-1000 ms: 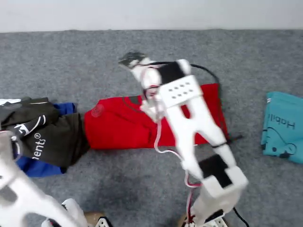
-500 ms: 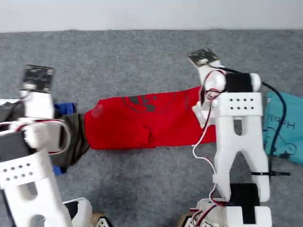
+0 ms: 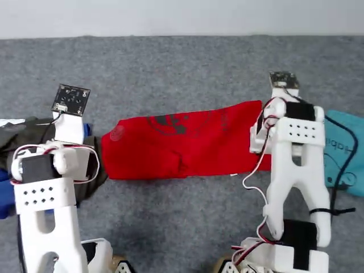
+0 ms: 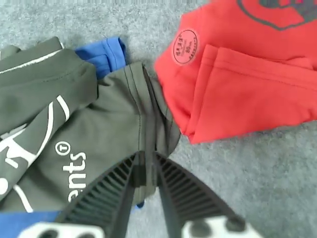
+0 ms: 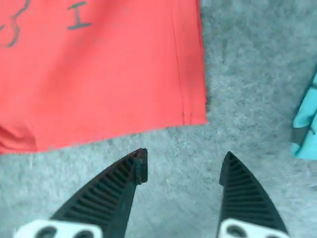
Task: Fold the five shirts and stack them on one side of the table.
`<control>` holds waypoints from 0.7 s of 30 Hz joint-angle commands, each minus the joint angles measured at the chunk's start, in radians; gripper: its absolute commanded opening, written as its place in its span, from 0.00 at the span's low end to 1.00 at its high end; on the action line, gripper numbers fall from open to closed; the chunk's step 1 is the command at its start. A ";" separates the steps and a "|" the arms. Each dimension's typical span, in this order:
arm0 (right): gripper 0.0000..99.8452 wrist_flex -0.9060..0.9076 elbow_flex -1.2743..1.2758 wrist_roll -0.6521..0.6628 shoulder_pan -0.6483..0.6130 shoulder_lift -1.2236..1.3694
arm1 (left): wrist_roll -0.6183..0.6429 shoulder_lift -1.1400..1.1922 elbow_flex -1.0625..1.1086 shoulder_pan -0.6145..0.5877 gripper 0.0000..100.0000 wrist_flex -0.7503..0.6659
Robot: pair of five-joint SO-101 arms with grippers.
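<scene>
Right arm [image 3: 293,165] swung rightward over grey carpet [image 3: 170,62], white wall [image 3: 182,17] behind; right gripper [image 5: 183,168] agape, left gripper [image 4: 146,163] closed

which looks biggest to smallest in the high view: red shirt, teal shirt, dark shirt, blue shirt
1. red shirt, clearly the largest.
2-3. dark shirt and teal shirt: both partly covered, and the teal one is cut by the frame edge, so no ranking between them.
4. blue shirt: only slivers peek out under the dark one.

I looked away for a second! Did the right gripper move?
Yes. The right gripper slid across the red shirt from its middle to the end by the teal shirt.
</scene>
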 commanded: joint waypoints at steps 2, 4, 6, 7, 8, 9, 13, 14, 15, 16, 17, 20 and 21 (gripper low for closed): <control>0.24 -0.139 0.081 -0.037 0.008 -0.048 | 0.005 -0.020 0.038 0.008 0.08 -0.103; 0.24 -0.191 0.120 -0.040 0.007 -0.048 | 0.005 -0.020 0.073 0.009 0.08 -0.135; 0.24 -0.220 0.140 -0.040 -0.007 -0.047 | 0.005 -0.020 0.101 0.009 0.08 -0.155; 0.25 -0.228 0.147 -0.037 -0.021 -0.044 | 0.005 -0.020 0.110 0.009 0.08 -0.158; 0.25 -0.228 0.147 -0.037 -0.036 -0.033 | 0.005 -0.020 0.116 0.009 0.08 -0.160; 0.25 -0.226 0.144 -0.035 -0.050 -0.018 | 0.005 -0.020 0.119 0.009 0.08 -0.160; 0.25 -0.223 0.103 -0.038 -0.097 0.048 | 0.005 -0.025 0.122 0.008 0.08 -0.158; 0.25 -0.223 0.084 -0.038 -0.102 0.068 | 0.005 -0.026 0.122 0.005 0.08 -0.157; 0.25 -0.223 0.066 -0.038 -0.102 0.088 | 0.005 -0.026 0.120 0.003 0.08 -0.157; 0.25 -0.222 0.046 -0.038 -0.102 0.110 | 0.005 -0.026 0.119 0.002 0.08 -0.157; 0.25 -0.222 0.026 -0.037 -0.101 0.133 | 0.005 -0.028 0.117 0.002 0.08 -0.157; 0.25 -0.206 -0.041 -0.034 -0.099 0.196 | 0.005 -0.028 0.114 0.003 0.08 -0.157; 0.25 -0.193 -0.069 -0.034 -0.099 0.216 | 0.005 -0.028 0.114 0.005 0.08 -0.157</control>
